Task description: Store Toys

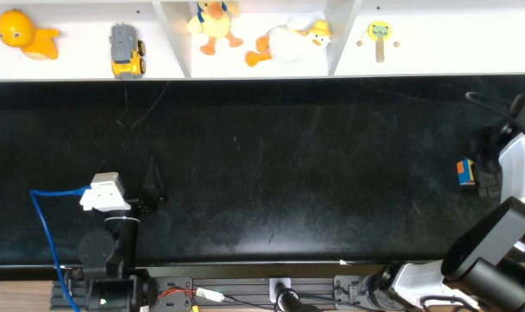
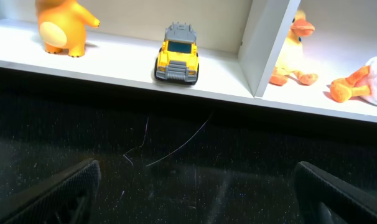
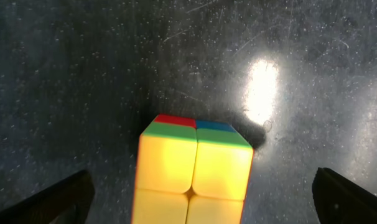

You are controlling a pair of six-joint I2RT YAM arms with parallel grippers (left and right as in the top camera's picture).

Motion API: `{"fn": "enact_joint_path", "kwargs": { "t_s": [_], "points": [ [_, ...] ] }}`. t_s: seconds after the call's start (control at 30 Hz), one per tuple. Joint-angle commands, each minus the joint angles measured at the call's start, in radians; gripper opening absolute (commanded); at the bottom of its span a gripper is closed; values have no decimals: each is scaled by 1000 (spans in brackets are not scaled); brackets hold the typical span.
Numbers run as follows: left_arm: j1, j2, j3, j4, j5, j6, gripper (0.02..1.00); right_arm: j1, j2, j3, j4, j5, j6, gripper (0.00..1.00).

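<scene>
We see the shelf's [image 1: 176, 39] left bay holding a duck [image 1: 27, 35] and truck [image 1: 126, 49], and the middle bay plush ducks [image 1: 215, 24]. Our left fingers [image 2: 64, 186] spread wide over the counter [image 1: 288, 173]; our right fingers [image 3: 51, 199] spread wide around the cube [image 3: 191, 171].

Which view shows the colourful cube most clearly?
The right wrist view: the cube sits close, colours plain, inside the open right claw. In the top view it is a small blue-orange patch beside the right arm.

Yellow cube [image 3: 191, 171] with red, green and blue edges; yellow-and-grey truck [image 2: 176, 55]; black, scratched table [image 1: 288, 173].
</scene>
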Motion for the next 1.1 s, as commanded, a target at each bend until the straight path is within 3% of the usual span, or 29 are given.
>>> {"fn": "enact_joint_path", "kwargs": {
  "t_s": [0.03, 0.67, 0.77, 0.83, 0.93, 1.1],
  "points": [
    [-5, -12, -6, 2, 2, 7, 998, 5, 8, -39, 48, 22, 17, 963],
    [-5, -12, -6, 2, 2, 7, 998, 19, 100, -72, 169, 21, 32, 904],
    [-5, -12, -6, 2, 2, 7, 996, 18, 100, -72, 172, 23, 31, 807],
    [-5, -12, -6, 2, 2, 7, 998, 18, 100, -72, 172, 23, 29, 645],
    [-5, -12, -6, 2, 2, 7, 998, 18, 100, -72, 170, 23, 26, 524],
    [-5, -12, -6, 2, 2, 7, 996, 19, 100, -71, 167, 22, 3, 393]
  ]
}}
